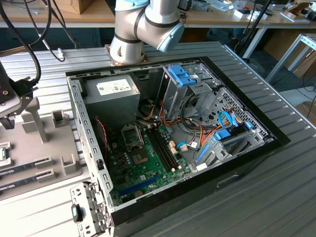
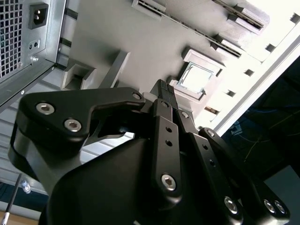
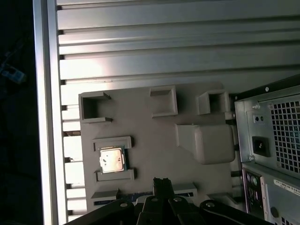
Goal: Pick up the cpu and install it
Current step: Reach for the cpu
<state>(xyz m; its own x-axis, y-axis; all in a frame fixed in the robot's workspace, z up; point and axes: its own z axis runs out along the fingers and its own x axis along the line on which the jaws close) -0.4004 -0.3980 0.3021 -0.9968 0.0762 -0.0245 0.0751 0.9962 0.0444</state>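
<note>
Tool [image 2: 161,86] hangs straight down above the flat grey plastic holder plate [image 3: 154,136] on the ribbed metal desk [image 3: 140,47], black fingers pressed together, empty. The small square silver-topped cpu [image 2: 194,78] lies in the plate's recess, near the tip, untouched.

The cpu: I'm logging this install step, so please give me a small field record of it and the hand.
cpu: lying flat in a recess of the grey tray, metal top up
hand: near the cpu, apart from it
hand state: shut, empty
computer case: open, beside the tray
task status: cpu not picked up
</note>
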